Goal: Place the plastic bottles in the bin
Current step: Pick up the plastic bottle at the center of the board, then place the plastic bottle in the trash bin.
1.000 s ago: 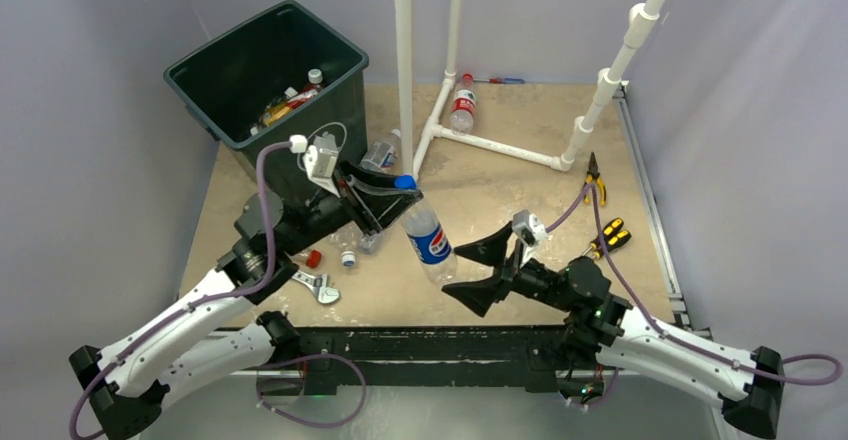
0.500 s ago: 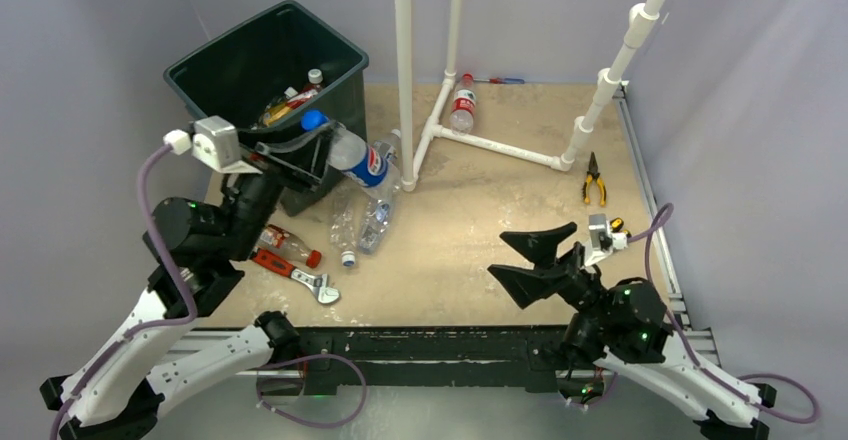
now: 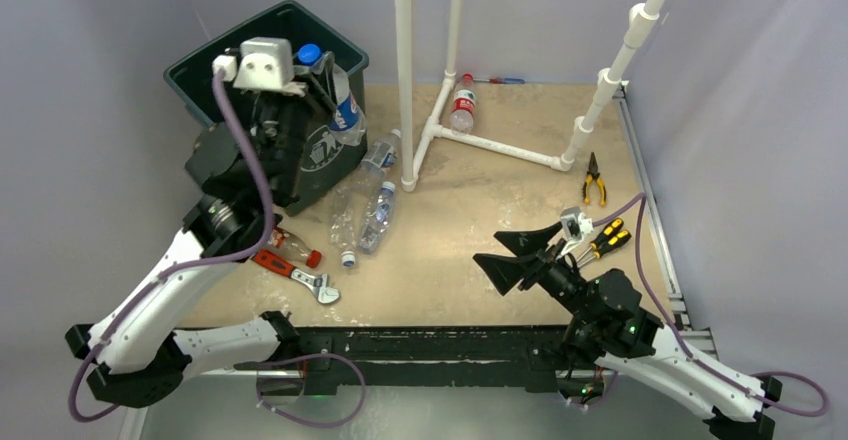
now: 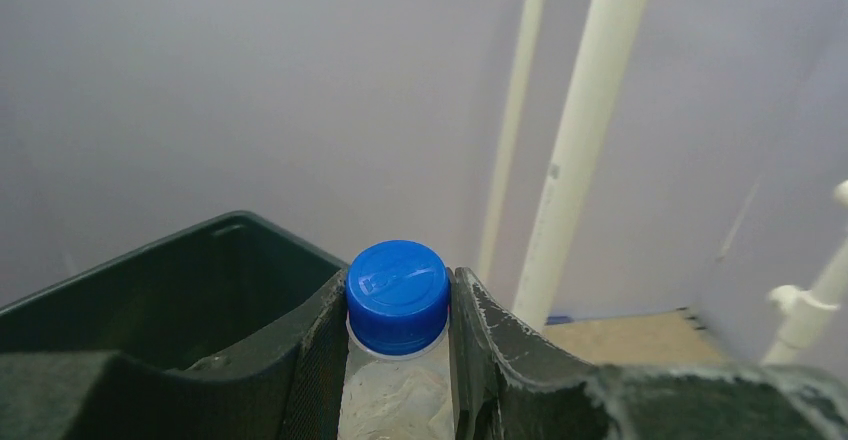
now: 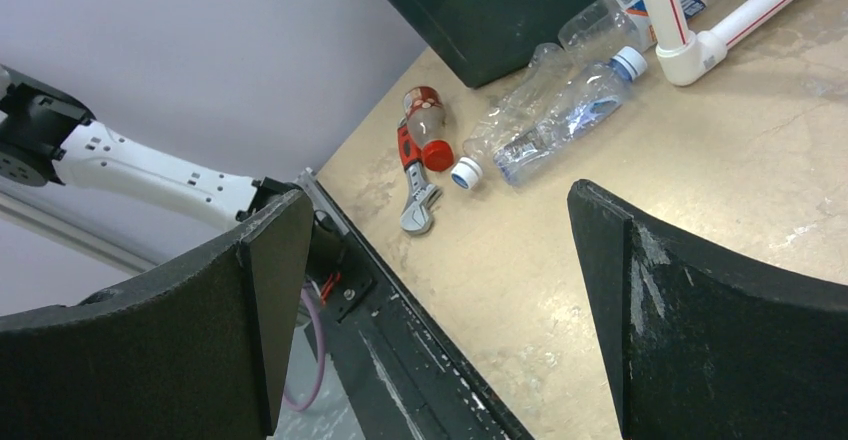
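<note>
Left gripper (image 3: 322, 72), clamped on the bottle (image 3: 345, 110), has swung it up to the bin (image 3: 200, 60); release seems next; right gripper (image 5: 437, 195) gapes empty.

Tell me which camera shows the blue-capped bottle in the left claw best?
Top external: it shows most of the blue-capped bottle, gripped by the left claw at the rim of the bin. The left wrist view shows only cap and neck; the right wrist view misses it.
</note>
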Controlling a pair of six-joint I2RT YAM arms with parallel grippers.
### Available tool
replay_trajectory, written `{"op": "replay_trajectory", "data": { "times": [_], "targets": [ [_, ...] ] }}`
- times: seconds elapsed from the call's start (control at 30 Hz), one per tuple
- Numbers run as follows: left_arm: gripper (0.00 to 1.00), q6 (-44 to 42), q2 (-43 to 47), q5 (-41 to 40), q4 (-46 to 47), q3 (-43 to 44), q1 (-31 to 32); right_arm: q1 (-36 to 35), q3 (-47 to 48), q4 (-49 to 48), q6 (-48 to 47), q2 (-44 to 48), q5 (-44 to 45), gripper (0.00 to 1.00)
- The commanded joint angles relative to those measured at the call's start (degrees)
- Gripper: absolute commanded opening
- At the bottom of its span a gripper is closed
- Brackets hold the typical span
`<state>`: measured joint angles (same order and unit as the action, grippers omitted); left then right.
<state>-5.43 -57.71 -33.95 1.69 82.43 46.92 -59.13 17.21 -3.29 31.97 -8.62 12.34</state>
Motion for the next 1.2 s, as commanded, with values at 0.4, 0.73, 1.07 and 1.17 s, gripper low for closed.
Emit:
{"op": "replay_trajectory", "data": {
  "times": [0.4, 0.73, 1.07, 1.17],
  "targets": [
    [0.00, -22.3, -12.8, -12.4, 17.5, 14.1, -0.2, -0.2, 0.5, 0.8, -0.8, -3.5, -3.9, 0.99],
    [0.00, -2.2, -24.4, -0.6, 6.9, 21.9, -26.9, -0.2, 0.8, -2.0, -0.3, -7.4, -4.6, 0.99],
    [0.00, 14.1, -32.6, 11.9, 5.3, 20.9, -38.9, -0.1, 1.3, -3.5, -0.2, -13.4, -7.3, 0.99],
    [0.00, 16.8, -35.0, 17.2, 3.5, 21.0, -39.5, -0.1, 0.6, -4.9, -0.1, -13.9, -7.2, 0.99]
  ]
}}
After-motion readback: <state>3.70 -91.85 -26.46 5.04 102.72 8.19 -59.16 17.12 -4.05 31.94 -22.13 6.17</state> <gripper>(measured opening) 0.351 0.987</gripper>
